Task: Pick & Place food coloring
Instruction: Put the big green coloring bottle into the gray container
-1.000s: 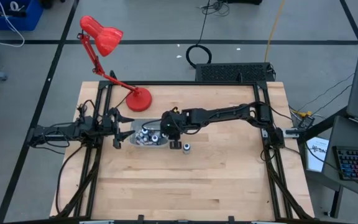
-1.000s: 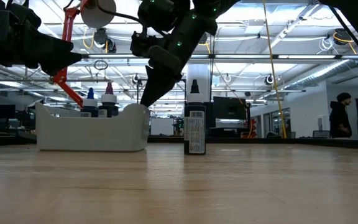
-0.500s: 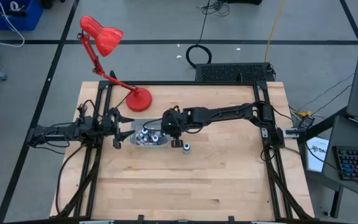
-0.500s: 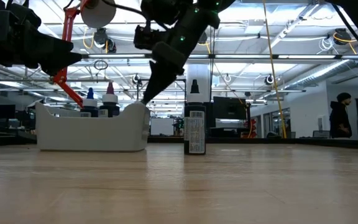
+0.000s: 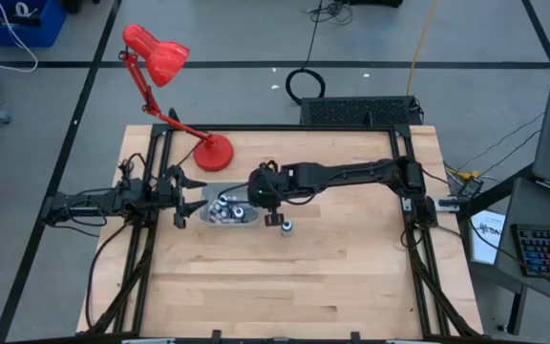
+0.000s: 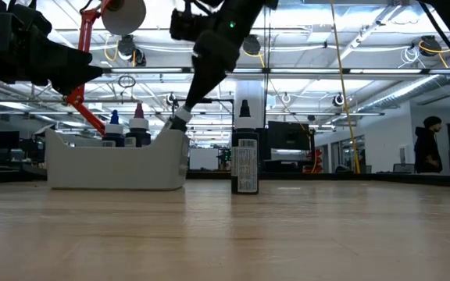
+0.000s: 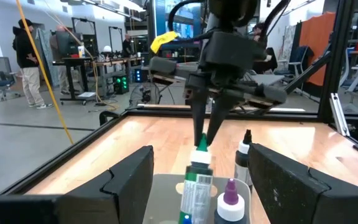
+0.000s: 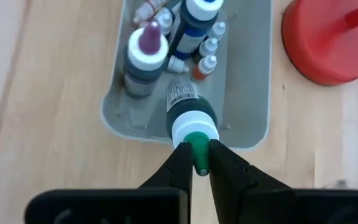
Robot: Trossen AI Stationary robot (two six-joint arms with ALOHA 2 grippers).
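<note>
A translucent grey tray (image 5: 220,221) (image 6: 116,168) (image 8: 253,124) holds several food coloring bottles (image 8: 166,43). My right gripper (image 8: 197,163) (image 6: 181,115) hangs over the tray's right end, shut on a green-tipped bottle (image 8: 191,112) (image 7: 197,180). A black bottle (image 5: 286,227) (image 6: 245,165) stands upright on the table just right of the tray. My left gripper (image 5: 181,196) (image 7: 201,152) hovers open at the tray's left end and touches nothing. My right gripper pinches the bottle's green nozzle tip (image 8: 197,149), above its white cap (image 8: 194,127), between its two fingers (image 8: 176,165). The fingers come from above, slanting down. The bottle hangs below them, its cap (image 6: 180,122) just over the tray's rim and its body inside the tray.
A red desk lamp stands with its base (image 5: 213,153) (image 8: 328,37) on the table beyond the tray. Bare wood lies toward the near edge. A person (image 6: 426,148) stands in the room far behind the table.
My right gripper has closed and risen a little above the tray, and the green-tipped bottle has come up with it, so that its white cap now shows above the tray's rim.
</note>
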